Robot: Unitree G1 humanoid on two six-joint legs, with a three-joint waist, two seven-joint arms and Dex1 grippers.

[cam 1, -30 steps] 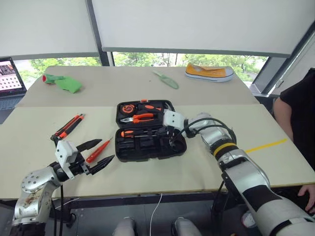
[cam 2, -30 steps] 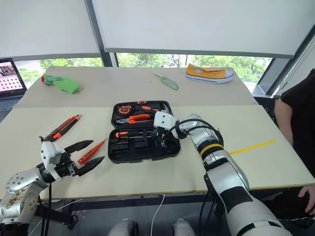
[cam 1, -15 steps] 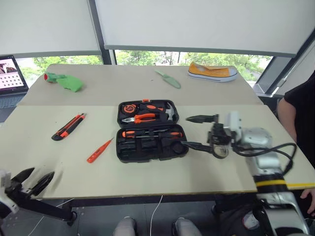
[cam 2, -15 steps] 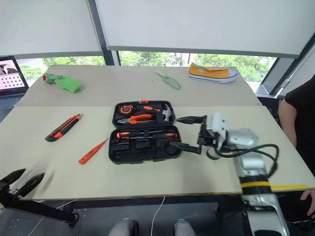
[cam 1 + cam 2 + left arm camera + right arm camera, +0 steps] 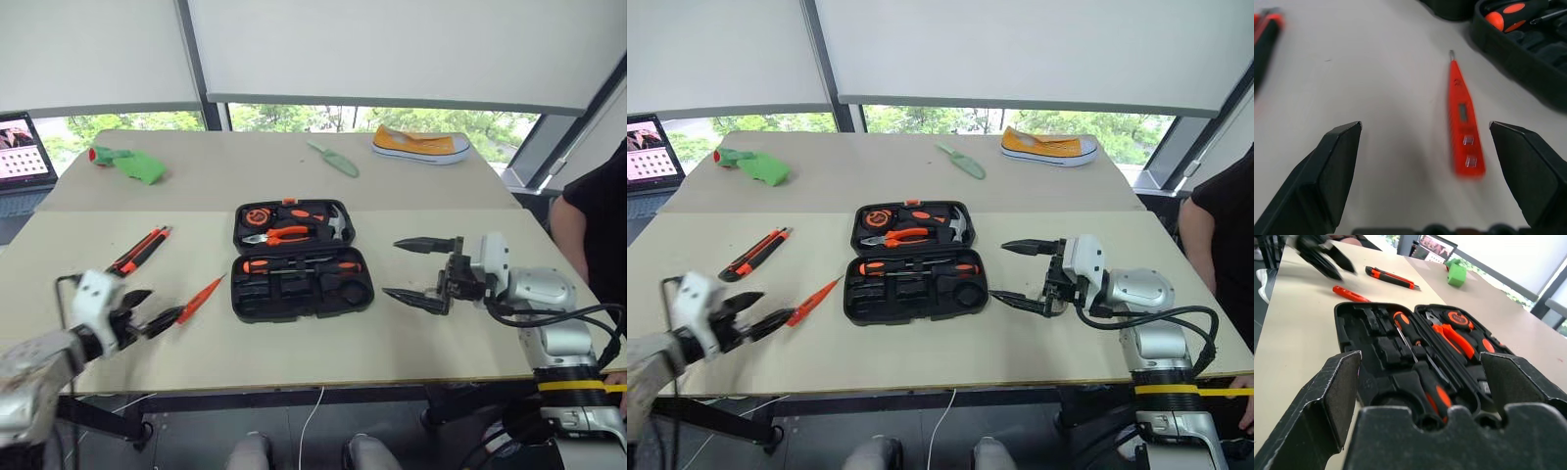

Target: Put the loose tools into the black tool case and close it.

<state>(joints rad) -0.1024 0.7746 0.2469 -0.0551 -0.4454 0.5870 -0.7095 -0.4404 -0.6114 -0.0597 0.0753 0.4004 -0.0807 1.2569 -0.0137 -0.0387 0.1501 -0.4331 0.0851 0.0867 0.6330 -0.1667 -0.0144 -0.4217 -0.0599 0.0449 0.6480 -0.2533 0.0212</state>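
Note:
The black tool case (image 5: 238, 294) lies open at the table's middle. Two orange-and-black screwdrivers (image 5: 294, 263) sit in its near half, and a dark tape roll (image 5: 968, 294) fills its right corner. The orange tester screwdriver (image 5: 200, 299) lies loose just left of the case. Farther left is the utility knife (image 5: 137, 252). My left gripper (image 5: 165, 304) hovers open just short of the tester's handle end. In the left wrist view the tester (image 5: 1462, 117) lies between the spread fingers (image 5: 1332, 166). My right gripper (image 5: 397, 267) is open and empty, right of the case and pointing at it.
Pliers (image 5: 277, 235), a tape measure and a hammer fill the case's far half. On the far table lie a green cloth-like item (image 5: 127, 164), a green knife-like item (image 5: 333, 159) and a yellow shoe (image 5: 419, 145). A laptop (image 5: 22, 152) is at far left, a person (image 5: 588, 225) at right.
My right gripper opened over the case's right corner and drew back to the right, empty. My left gripper dropped toward the table's front edge, then came back up near the tester.

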